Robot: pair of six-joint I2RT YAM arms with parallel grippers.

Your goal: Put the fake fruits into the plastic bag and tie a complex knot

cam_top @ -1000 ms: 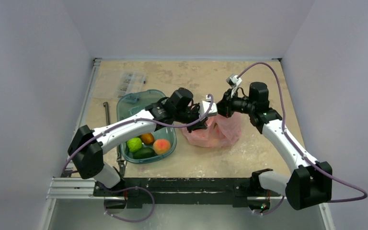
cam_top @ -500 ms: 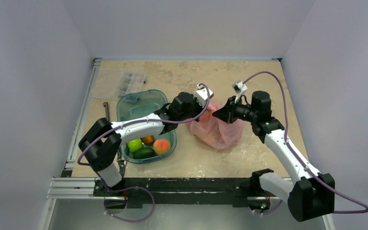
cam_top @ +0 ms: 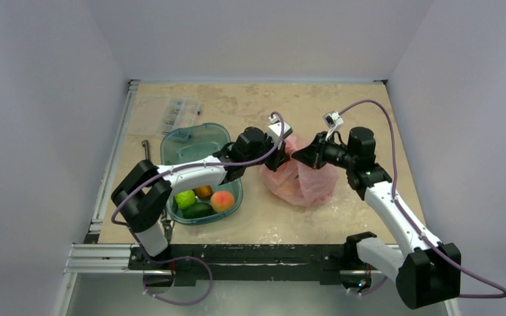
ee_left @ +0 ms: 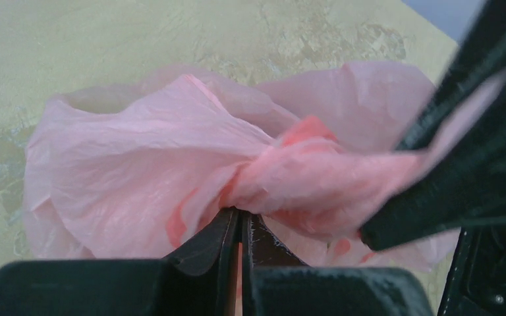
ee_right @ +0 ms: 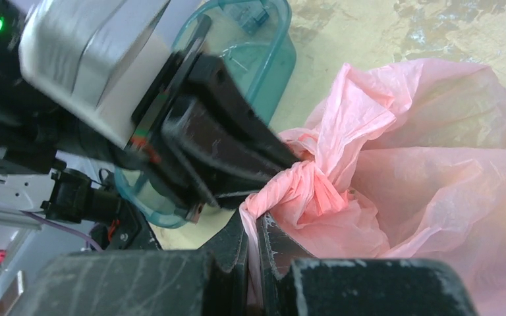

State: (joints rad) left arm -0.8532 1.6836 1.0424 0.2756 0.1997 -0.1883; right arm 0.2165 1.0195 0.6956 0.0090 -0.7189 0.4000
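Left gripper (ee_left: 239, 218) and right gripper (ee_right: 254, 229) face each other, each clamped on bag (cam_top: 306, 184) plastic either side of the knot (ee_left: 283, 168), evidently to draw it tight.

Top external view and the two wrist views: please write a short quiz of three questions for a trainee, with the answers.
1. True or false: the left tool stands open, apart from the plastic bag.
2. Where do the visible fruits lie? A: in the teal tub. B: on top of the bag. C: in the left tool.
3. What pink lump sits between the left tool and the right tool?
Key: 1 false, it is shut on the bag's plastic. 2 A. 3 the knot.
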